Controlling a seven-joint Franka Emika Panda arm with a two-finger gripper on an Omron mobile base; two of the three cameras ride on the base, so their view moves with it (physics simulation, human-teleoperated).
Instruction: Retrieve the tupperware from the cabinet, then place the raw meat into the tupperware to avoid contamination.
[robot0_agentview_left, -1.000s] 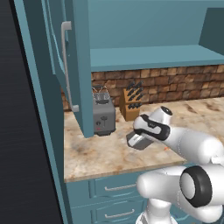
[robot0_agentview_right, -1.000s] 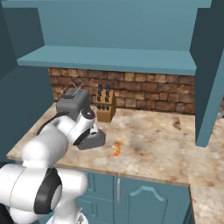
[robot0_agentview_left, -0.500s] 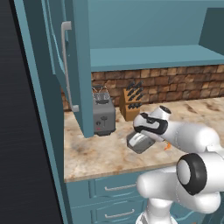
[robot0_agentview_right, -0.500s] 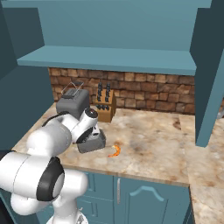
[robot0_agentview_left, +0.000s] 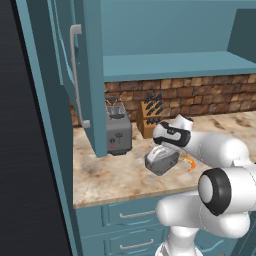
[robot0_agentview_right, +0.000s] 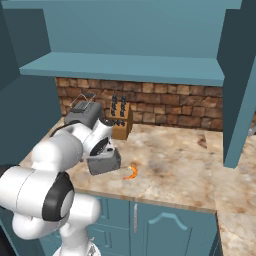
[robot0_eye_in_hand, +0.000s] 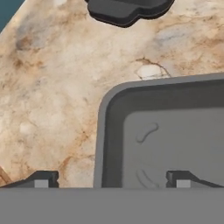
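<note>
Hand view: gripper (robot0_eye_in_hand: 109, 177) straddles tub (robot0_eye_in_hand: 175, 140) rim, open on either side of wall | tub resting on counter (robot0_agentview_left: 115, 172), just left of meat (robot0_agentview_right: 131, 172) | raise open gripper clear, avoid nudging meat.

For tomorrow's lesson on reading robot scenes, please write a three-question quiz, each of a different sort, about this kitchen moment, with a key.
1. True or false: the raw meat already lies inside the tupperware.
2. Multiple choice: what stands directly against the brick wall beside the toaster? A) a kettle B) a knife block C) a bowl
3. Fill in: in the hand view, one finger of the gripper is over the counter and the other is over the inside of the ____.

Key: 1. False; it lies on the counter just beside the tub. 2. B. 3. tupperware; the fingers straddle its rim.
</note>
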